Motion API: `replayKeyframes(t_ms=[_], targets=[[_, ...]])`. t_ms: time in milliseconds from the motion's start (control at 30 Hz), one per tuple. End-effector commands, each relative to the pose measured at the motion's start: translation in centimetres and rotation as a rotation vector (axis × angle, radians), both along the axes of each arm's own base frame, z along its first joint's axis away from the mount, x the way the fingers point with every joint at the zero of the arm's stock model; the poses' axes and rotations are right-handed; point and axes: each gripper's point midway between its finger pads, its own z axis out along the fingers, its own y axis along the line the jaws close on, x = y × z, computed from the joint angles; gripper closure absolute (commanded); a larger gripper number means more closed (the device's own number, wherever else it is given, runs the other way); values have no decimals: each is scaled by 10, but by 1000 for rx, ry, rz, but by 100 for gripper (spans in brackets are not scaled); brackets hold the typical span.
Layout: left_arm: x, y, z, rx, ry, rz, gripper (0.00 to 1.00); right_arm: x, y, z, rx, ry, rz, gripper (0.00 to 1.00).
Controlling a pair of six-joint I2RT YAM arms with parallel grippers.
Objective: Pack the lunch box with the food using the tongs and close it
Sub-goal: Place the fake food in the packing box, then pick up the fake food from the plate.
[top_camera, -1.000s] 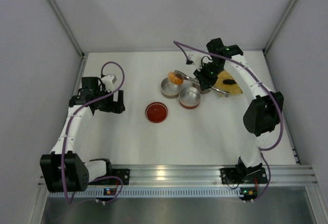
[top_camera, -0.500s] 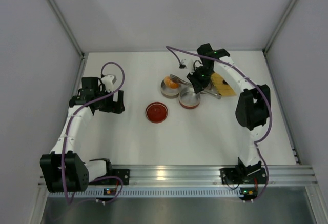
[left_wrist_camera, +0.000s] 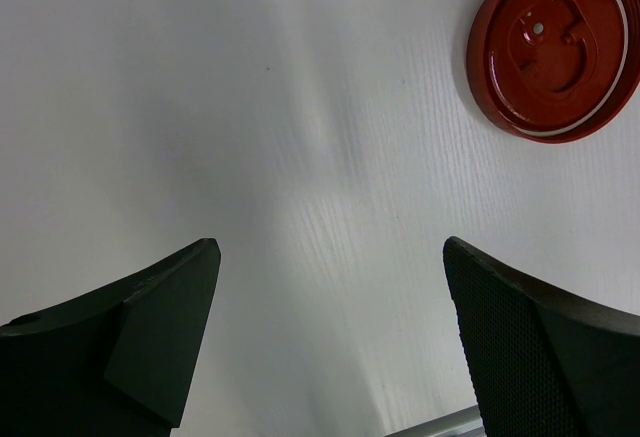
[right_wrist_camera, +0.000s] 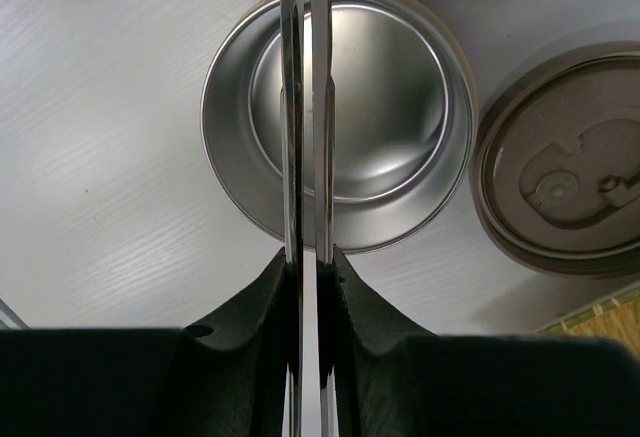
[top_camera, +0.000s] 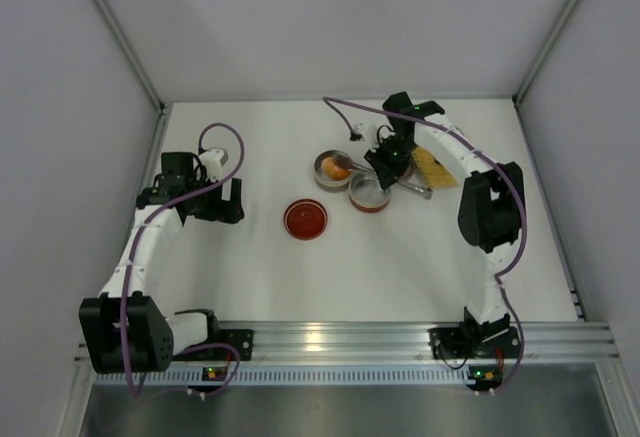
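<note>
White table (top_camera: 420, 247) between grey walls (top_camera: 330, 27), arms bolted at its near edge. Since a second ago the right arm has swung left and the orange piece (top_camera: 337, 168) has gone from the far rim of the left tin (top_camera: 320, 173) to inside that tin's outline. Whether it now rests on the bottom or hangs in the tong tips cannot be told from above. The right gripper (right_wrist_camera: 310, 262) is closed almost fully on the tongs (right_wrist_camera: 292, 107), whose two slim arms, pressed near together, run out from between the fingers and over the empty tin (right_wrist_camera: 400, 97). That tin is bare inside and stands just beside the left one. A tan lid (right_wrist_camera: 565, 192) lies beside the empty tin, recessed side up. The tray (top_camera: 437, 169) is more covered by the arm than before, and the black piece, seen on it a second ago, is hidden now. The left arm has not moved: the left gripper (left_wrist_camera: 325, 257) hangs over bare table with jaws spread wide and nothing between them. The red lid (top_camera: 305, 219) lies in the same place as before, apart from both tins, inner side up.
</note>
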Motion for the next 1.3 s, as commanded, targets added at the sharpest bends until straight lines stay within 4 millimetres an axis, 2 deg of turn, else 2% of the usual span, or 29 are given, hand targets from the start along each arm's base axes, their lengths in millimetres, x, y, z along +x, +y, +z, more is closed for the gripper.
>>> replayKeyframes(t_ms=[0,133,200,333,467,567,667,767,800,933,1000,1033,1100,1133,1200,1267], targets=[[10,0,3,9,-44,-11,2,4,12,-5,20,-21,22,100],[9,0,1,7,-38,-12,2,5,13,-10,18,-11,16,99],[10,0,0,10,-36,-11,2,7,15,-12,16,-9,13,94],[9,1,-2,15,-34,-11,2,10,19,-9,27,-14,7,73],[9,1,-3,16,-34,-13,2,13,22,-2,38,-29,-2,67],[9,1,-2,14,-36,-12,2,16,22,7,47,-45,-9,62],[9,1,-1,13,-40,-11,2,16,21,19,58,-66,-13,62],[9,1,2,15,-43,-13,2,16,15,38,76,-92,-25,65],[8,1,3,15,-45,-11,2,13,12,50,90,-109,-26,65],[7,1,7,17,-57,-16,2,7,-23,68,50,-144,-33,63],[7,0,9,14,-60,-18,2,5,-51,71,23,-153,-62,62],[7,0,10,11,-62,-20,2,9,-73,73,2,-165,-87,61],[8,-2,11,2,-61,-23,2,5,-97,73,-16,-146,-114,59],[8,-3,11,-1,-61,-26,2,8,-119,74,-27,-150,-142,59],[8,-3,12,-8,-60,-23,2,5,-142,75,-42,-142,-170,58],[9,-5,12,-18,-59,-25,2,6,-177,77,-65,-153,-217,57]])
